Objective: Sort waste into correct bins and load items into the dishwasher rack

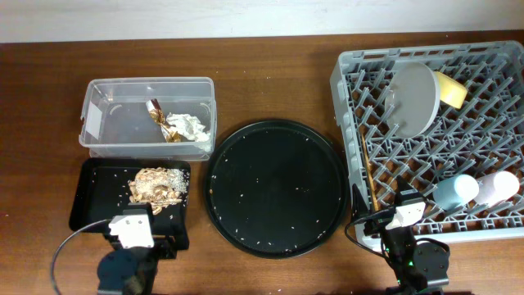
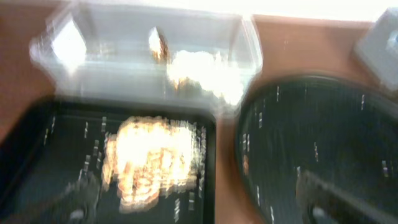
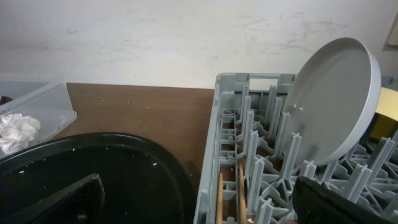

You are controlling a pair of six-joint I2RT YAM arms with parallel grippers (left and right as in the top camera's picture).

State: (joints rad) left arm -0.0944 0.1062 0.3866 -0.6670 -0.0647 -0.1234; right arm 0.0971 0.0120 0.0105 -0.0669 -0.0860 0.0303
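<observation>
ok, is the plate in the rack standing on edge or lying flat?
On edge, tilted, not flat: the right wrist view shows the plate rising above the rim of the rack, its lower edge down among the pegs.

Dark brown wood table [image 1: 270,74], glossy finish. Scuffed off-white wall [image 3: 155,37] straight ahead of the right fingers [image 3: 68,202]. Lighting looks even, probably overhead. Left wrist view too blurred.

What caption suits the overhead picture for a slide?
Grey plastic dishwasher rack loaded; white tissues in clear plastic box, brown food scraps in shallow black tray.
</observation>
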